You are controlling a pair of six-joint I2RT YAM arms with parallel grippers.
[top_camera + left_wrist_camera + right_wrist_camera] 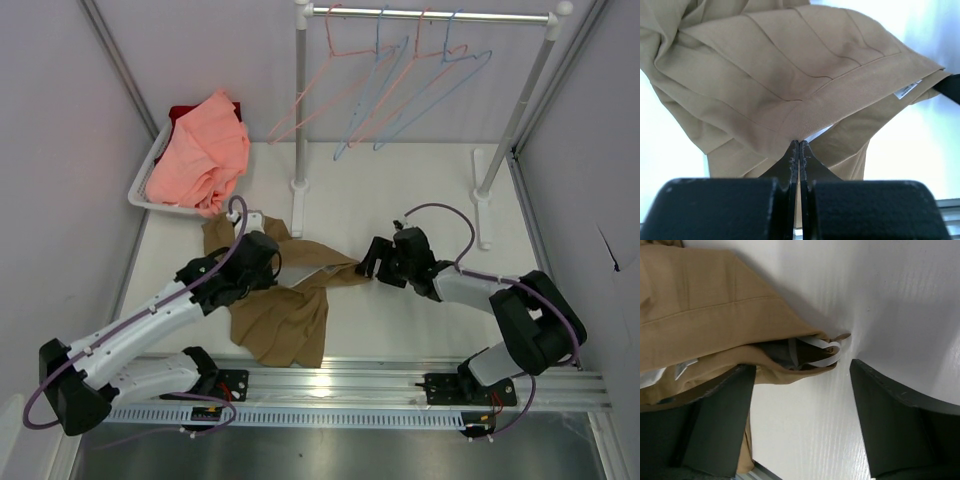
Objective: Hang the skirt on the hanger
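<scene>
The tan-brown skirt (pixel 282 318) lies crumpled on the white table between the arms. My left gripper (pixel 268 262) is shut on its waistband edge; in the left wrist view the closed fingertips (pixel 799 143) pinch the skirt (pixel 790 75), and a small white label (pixel 907 89) shows at the right. My right gripper (pixel 372 262) is open at the skirt's right end. In the right wrist view the skirt (pixel 710 305), with a white loop (pixel 822 351), reaches between the spread jaws (pixel 802 367), touching the left finger. A pale blue hanger (pixel 440 97) hangs on the rail among others.
A white basket (pixel 140 185) at the back left holds a salmon-pink garment (pixel 200 150). The clothes rail (pixel 430 14) stands on two posts (pixel 300 110) with feet on the table. Pink hangers (pixel 320 95) hang beside the blue ones. A metal rail (pixel 350 385) runs along the near edge.
</scene>
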